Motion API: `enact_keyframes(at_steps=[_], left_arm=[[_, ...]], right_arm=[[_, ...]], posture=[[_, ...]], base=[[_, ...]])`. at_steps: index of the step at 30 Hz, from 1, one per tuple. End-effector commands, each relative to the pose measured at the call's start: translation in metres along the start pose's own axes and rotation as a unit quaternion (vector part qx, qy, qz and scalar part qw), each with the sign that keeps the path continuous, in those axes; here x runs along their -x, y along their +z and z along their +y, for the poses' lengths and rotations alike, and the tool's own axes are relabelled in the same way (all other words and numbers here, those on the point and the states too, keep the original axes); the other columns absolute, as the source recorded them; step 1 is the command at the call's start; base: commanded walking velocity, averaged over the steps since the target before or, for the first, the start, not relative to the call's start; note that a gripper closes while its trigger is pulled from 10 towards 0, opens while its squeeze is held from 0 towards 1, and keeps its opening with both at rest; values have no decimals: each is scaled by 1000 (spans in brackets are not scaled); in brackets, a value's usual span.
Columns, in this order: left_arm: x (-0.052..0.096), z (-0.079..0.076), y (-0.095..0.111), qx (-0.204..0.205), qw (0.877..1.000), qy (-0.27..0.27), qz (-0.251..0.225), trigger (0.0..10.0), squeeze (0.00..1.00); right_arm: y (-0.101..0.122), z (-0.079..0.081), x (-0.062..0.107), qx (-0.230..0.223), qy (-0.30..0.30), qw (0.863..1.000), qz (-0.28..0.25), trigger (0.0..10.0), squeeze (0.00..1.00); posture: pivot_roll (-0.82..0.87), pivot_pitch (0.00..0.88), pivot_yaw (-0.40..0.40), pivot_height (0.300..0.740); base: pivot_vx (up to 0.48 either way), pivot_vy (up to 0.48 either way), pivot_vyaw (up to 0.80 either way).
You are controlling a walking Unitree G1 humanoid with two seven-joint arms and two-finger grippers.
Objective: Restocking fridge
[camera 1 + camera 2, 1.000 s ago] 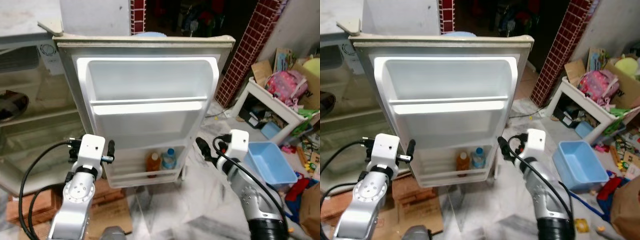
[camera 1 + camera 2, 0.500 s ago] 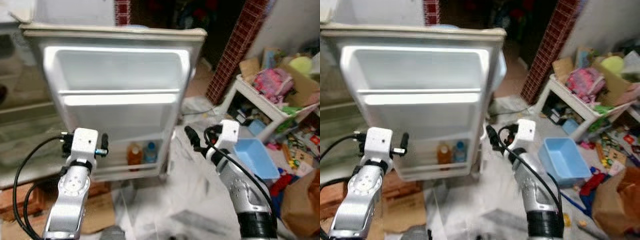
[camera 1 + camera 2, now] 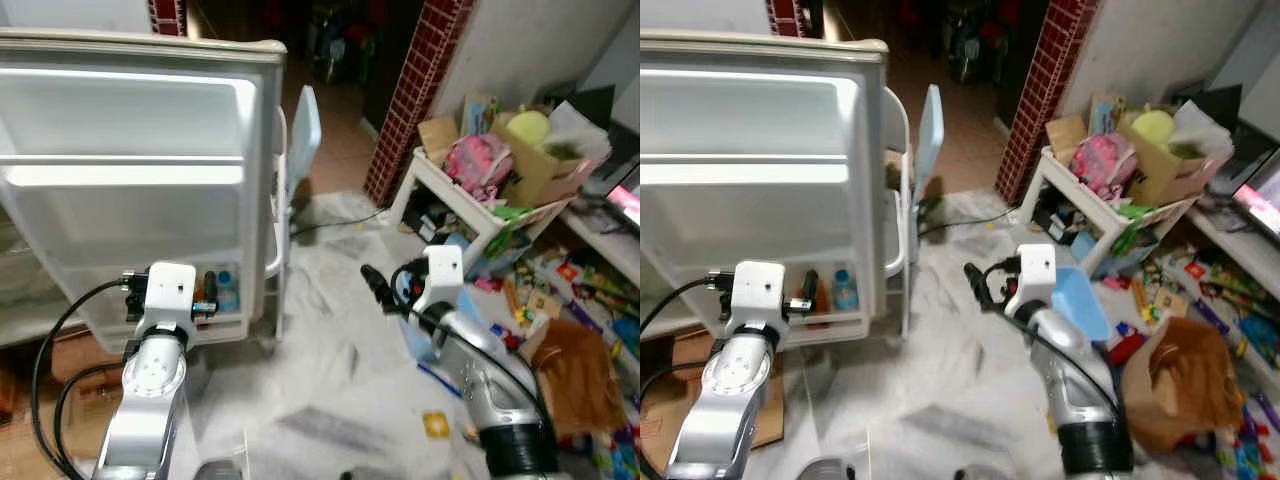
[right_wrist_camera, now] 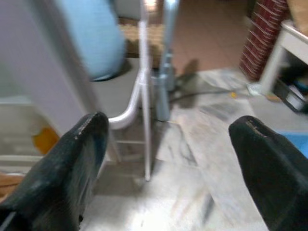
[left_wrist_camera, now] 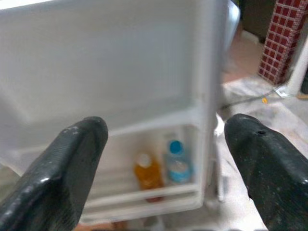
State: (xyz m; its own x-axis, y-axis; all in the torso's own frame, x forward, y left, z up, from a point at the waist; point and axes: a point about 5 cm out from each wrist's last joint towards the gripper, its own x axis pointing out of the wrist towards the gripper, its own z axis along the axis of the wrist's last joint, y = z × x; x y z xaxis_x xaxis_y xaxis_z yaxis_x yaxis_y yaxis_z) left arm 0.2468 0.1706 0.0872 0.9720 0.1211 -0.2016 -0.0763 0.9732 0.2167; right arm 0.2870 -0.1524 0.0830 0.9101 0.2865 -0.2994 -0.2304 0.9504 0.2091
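The white fridge door (image 3: 120, 170) stands open on my left, its upper racks bare. In its bottom rack stand an orange drink bottle (image 5: 147, 175) and a water bottle with a blue cap (image 5: 178, 163), side by side. My left gripper (image 5: 166, 125) is open and empty, held a short way in front of that rack. Off to the right, my right gripper (image 3: 372, 285) hangs over the floor, open and empty, pointing past the door's edge. The wrist views are blurred.
A metal-framed chair with a pale blue back (image 3: 303, 130) stands just behind the door's edge. A blue bin (image 3: 1080, 300), a low white shelf piled with toys (image 3: 455, 195), a brown paper bag (image 3: 575, 370) and a brick pillar (image 3: 410, 90) crowd the right. Cardboard (image 3: 670, 400) lies at left.
The camera has swung right: the fridge door slid to the left of the picture and more of the toy clutter came into view. Both grippers stay open and held out in front.
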Motion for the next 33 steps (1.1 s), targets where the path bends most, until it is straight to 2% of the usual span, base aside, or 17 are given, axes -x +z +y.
enact_keyframes(at_steps=[1, 4, 6, 10, 13, 18, 23, 25, 33], left_arm=[[-1, 1, 2, 6, 1000, 11, -1, 10000, 0], [-1, 6, 0, 21, 999, 34, 8, 10000, 0], [-2, 8, -1, 36, 998, 44, 11, 10000, 0], [-3, 9, -1, 39, 998, 44, 9, 10000, 0], [-4, 9, -1, 41, 998, 46, 10, 10000, 0], [-4, 9, -1, 41, 998, 50, 11, 10000, 0], [-4, 9, -1, 46, 998, 51, 13, 10000, 0], [-4, 8, -2, 52, 997, 47, 16, 10000, 0], [-2, 5, -2, 52, 998, 41, 15, 10000, 0]], right_arm=[[9, -5, 0, -11, -10, 1000, -22, 10000, 0], [14, -5, -1, -27, -15, 999, -35, 10000, 0], [20, -3, -1, -17, -7, 998, -59, 10000, 0], [21, -3, -2, -4, -10, 998, -57, 10000, 0], [24, 2, -4, -11, 4, 998, -68, 10000, 0], [23, 4, -4, 9, 6, 998, -69, 10000, 0], [30, 4, -4, 10, -2, 996, -91, 10000, 0], [34, 5, -4, 26, -4, 994, -104, 10000, 0], [32, 2, -4, 26, -15, 994, -103, 10000, 0]], posture=[[82, 0, -103, 740], [81, 0, -103, 740], [80, 0, -104, 740], [79, 0, -105, 740], [80, 0, -104, 740], [81, 0, -103, 740], [83, 0, -103, 740], [81, 0, -102, 740], [81, 0, -103, 740]], base=[[0, 0, 0], [0, 0, 0], [0, 0, 0], [0, 0, 0], [0, 0, 0], [0, 0, 0], [0, 0, 709], [0, 0, 669], [228, 0, 566]])
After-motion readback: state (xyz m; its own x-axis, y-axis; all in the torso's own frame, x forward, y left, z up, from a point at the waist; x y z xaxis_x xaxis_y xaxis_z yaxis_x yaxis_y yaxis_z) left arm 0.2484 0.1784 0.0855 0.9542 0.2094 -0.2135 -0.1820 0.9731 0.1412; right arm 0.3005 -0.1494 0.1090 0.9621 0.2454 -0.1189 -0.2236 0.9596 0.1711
